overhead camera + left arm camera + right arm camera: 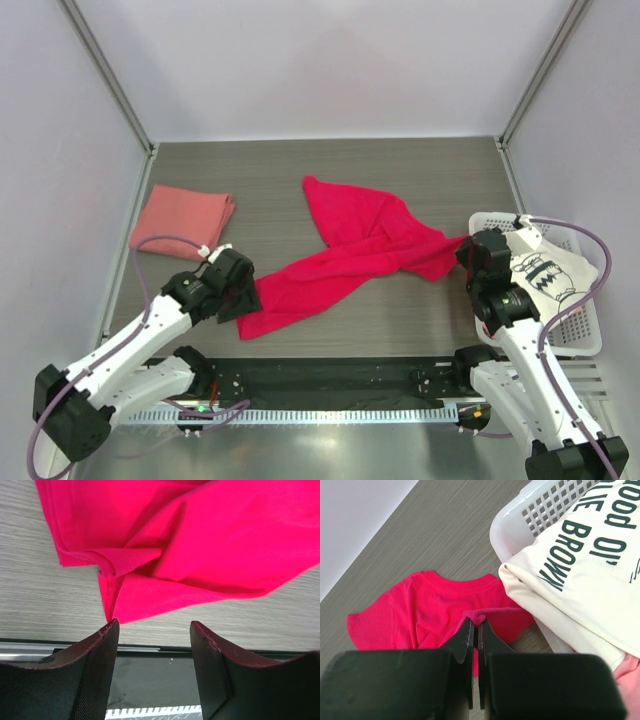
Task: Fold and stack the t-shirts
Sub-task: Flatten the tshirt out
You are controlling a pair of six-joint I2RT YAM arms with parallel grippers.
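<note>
Grey table [400, 170] | left jaws released | right jaws clenching crimson shirt [420, 610] | white shirt [580, 595]: print cut off

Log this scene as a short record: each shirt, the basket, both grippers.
red shirt: crumpled, unfolded, across the middle of the table
pink shirt: folded, far left
white shirt: black print, lying in the basket
basket: white, right edge
left gripper: jaws open, at the red shirt's near-left corner
right gripper: jaws shut on the red shirt's edge, beside the basket
stack: none yet
</note>
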